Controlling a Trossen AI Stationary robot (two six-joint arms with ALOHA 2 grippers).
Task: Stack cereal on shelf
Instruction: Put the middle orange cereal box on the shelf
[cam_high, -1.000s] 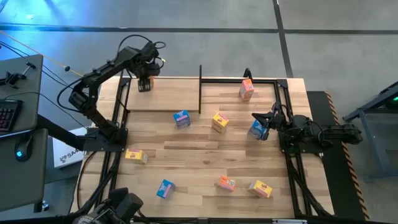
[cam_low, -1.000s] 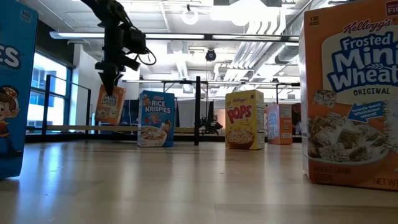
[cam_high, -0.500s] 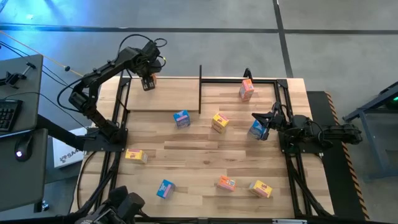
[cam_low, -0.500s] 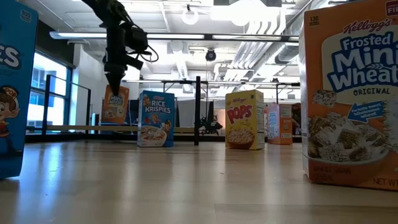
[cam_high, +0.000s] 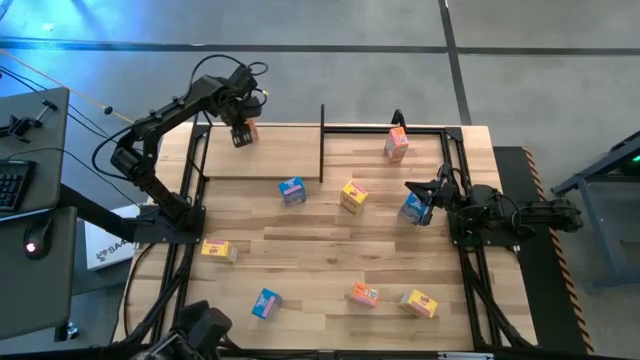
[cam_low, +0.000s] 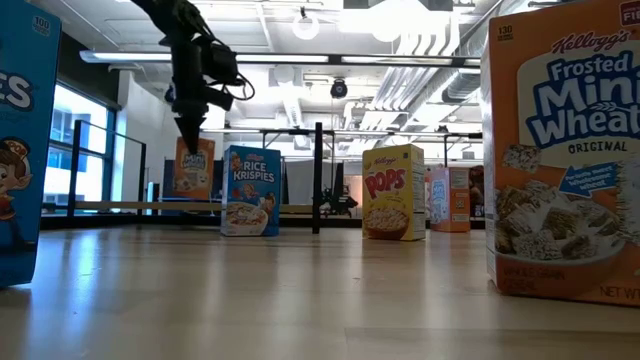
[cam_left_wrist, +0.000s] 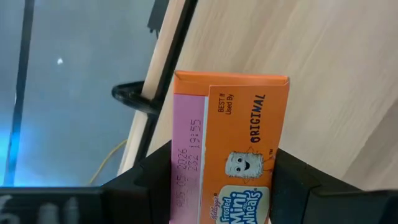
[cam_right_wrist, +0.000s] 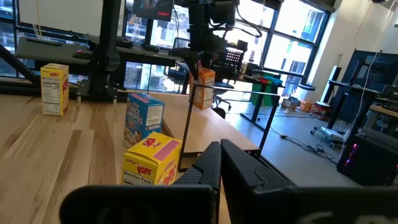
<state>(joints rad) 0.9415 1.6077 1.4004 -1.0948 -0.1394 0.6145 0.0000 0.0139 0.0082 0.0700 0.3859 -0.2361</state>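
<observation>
One box of the nine, an orange box (cam_left_wrist: 227, 155), is held by the left gripper (cam_high: 240, 133) over the far left corner of the shelf (cam_high: 270, 165), its fingers (cam_left_wrist: 298, 183) partly open and clamped on the box's two sides; in the low view this box (cam_low: 194, 166) appears upright and low over the pale board, though whether it already rests there cannot be told; no other box stands on the board; eight remain on the striped table (cam_high: 330, 260): a blue box (cam_high: 292, 190) and a yellow box (cam_high: 352, 196) just in front of the shelf, a second orange box (cam_high: 396, 144) at the far right, a second blue box (cam_high: 414, 207) beside the right gripper (cam_high: 418, 190), whose fingers are closed and hold nothing, and four more along the near side, among them a second yellow box (cam_high: 217, 250); the task is judged barely begun, with the first placement under way and eight boxes still to move.
</observation>
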